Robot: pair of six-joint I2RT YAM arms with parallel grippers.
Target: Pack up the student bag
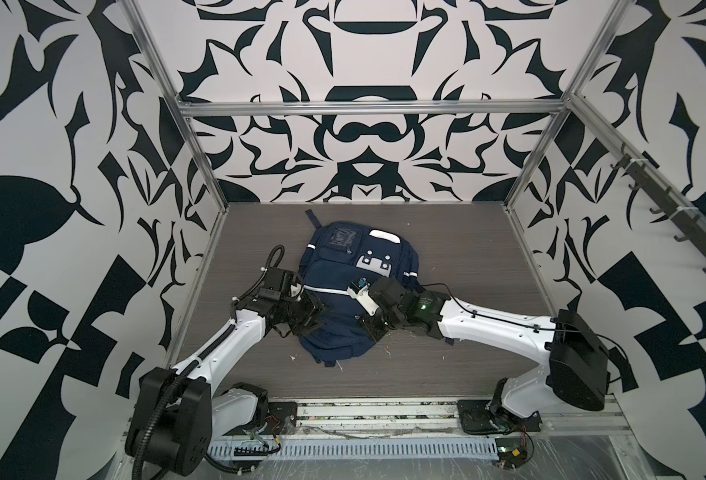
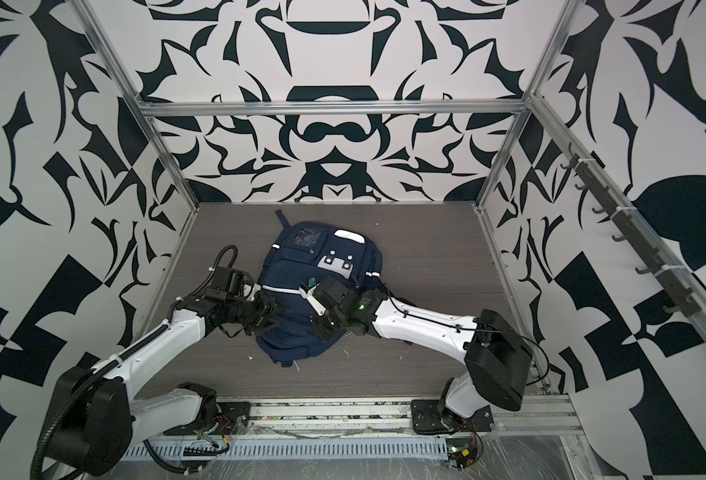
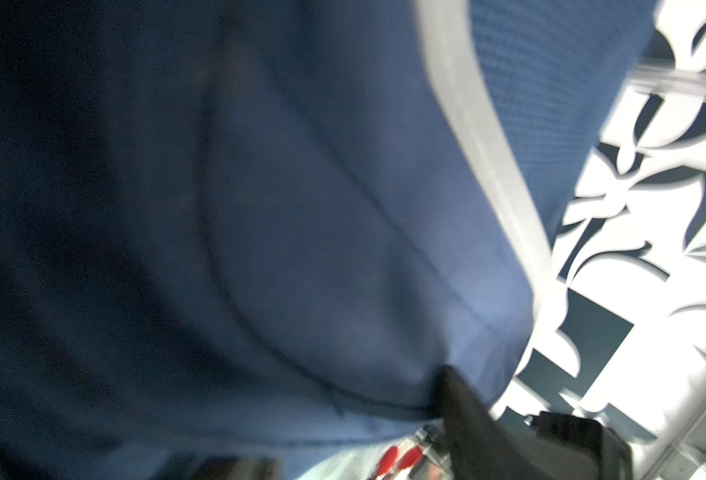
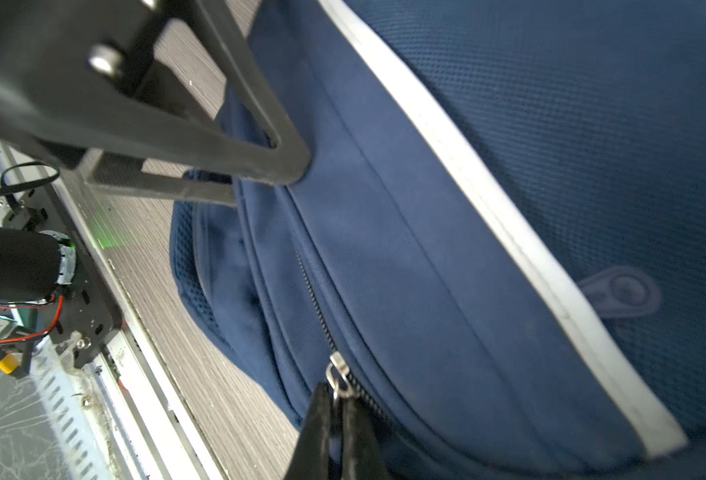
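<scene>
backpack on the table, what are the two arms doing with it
Two robot arms are working on the navy student bag, which lies flat on the table. The right claw is shut on a zipper pull at the bag's edge. The left claw presses against the bag's side; whether it grips the fabric is unclear.

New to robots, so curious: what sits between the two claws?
Only navy fabric of the student bag and its zipper, running from left gripper to right gripper; the right wrist view shows it.
</scene>
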